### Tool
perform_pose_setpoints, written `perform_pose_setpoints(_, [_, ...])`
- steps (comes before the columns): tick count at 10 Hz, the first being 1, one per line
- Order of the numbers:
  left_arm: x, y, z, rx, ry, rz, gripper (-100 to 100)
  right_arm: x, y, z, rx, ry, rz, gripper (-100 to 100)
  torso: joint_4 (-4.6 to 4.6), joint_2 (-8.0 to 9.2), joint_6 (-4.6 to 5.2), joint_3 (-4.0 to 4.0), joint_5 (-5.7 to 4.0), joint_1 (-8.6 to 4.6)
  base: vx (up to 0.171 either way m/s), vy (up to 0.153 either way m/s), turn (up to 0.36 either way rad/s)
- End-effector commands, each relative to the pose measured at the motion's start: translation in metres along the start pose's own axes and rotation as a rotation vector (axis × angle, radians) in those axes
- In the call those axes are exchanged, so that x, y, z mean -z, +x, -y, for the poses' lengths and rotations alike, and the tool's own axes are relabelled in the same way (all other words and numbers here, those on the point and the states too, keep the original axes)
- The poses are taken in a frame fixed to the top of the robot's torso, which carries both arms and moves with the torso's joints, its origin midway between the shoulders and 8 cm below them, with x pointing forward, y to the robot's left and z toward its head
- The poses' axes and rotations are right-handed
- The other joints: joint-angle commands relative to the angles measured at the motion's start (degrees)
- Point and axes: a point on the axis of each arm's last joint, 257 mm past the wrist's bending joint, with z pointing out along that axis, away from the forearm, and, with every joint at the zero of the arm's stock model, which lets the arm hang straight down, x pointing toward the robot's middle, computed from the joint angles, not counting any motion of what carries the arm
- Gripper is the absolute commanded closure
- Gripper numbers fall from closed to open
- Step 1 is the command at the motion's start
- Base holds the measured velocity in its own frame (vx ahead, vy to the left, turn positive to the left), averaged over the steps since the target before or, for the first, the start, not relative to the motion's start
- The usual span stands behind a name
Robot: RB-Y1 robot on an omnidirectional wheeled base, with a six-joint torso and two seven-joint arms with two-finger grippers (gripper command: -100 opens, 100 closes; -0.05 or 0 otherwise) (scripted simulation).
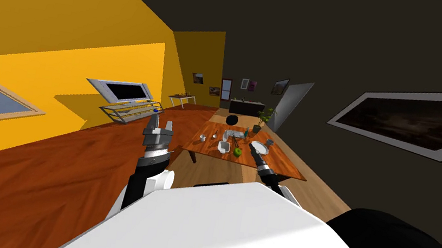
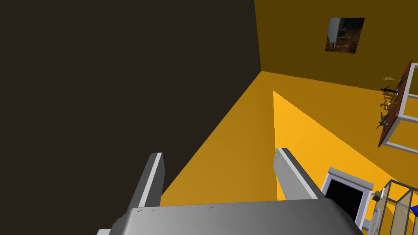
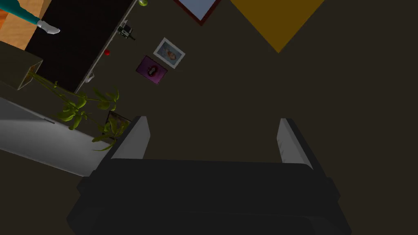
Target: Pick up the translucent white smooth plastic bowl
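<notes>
Bowl [image 1: 260, 147], taken to be the white dish on the near right part of the table [image 1: 284, 168], is seen just beyond the right gripper [image 1: 253, 148], whose fingers are spread with nothing between them. The left gripper [image 1: 160, 124] is held raised to the table's left, likewise spread and empty, presumably so that the reach is not hindered.

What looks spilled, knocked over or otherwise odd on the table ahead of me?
Nothing stands out. The wooden table carries small white dishes and a green apple, with a black round object beyond its far edge and no spill showing. They are too small to judge tilt. The overall slant is the camera's.
</notes>
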Motion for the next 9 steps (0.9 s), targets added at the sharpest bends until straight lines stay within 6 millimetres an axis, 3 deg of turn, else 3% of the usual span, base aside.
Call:
perform_pose_setpoints(1, [0.0,0.0,0.0,0.0,0.0,0.0,0,0.013,0.007,0.034,0.105,0.069,-0.062,-100,0.0,0.0,0.0,0.0,0.0,0.0,0.006,-0.012,0.344])
perform_pose_setpoints(4, [0.0,0.0,0.0,0.0,0.0,0.0,0,0.051,0.018,0.101,0.309,0.197,-0.201,-100,0.0,-0.04,-0.01,-0.02,0.0,-0.04,0.009,-0.016,0.328])
perform_pose_setpoints(5, [0.0,0.0,0.0,0.0,0.0,0.0,0,0.052,0.019,0.103,0.321,0.2,-0.208,-100,-0.01,-0.03,0.0,-0.02,0.01,-0.02,0.008,-0.01,0.111])
perform_pose_setpoints(7, [0.0,0.0,0.0,0.0,0.0,0.0,0,0.08,0.02,0.143,0.451,0.271,-0.301,-100,0.0,-0.05,-0.01,-0.03,0.01,0.06,0.012,0.012,0.264])
perform_pose_setpoints(8, [0.0,0.0,0.0,0.0,0.0,0.0,0,0.084,0.021,0.148,0.461,0.282,-0.309,-100,-0.01,-0.06,0.01,-0.03,0.02,0.1,0.011,0.009,0.131])
perform_pose_setpoints(9, [0.0,0.0,0.0,0.0,0.0,0.0,0,0.101,0.021,0.169,0.529,0.319,-0.361,-100,-0.01,-0.06,0.02,-0.03,0.02,0.1,0.012,0.016,0.236])
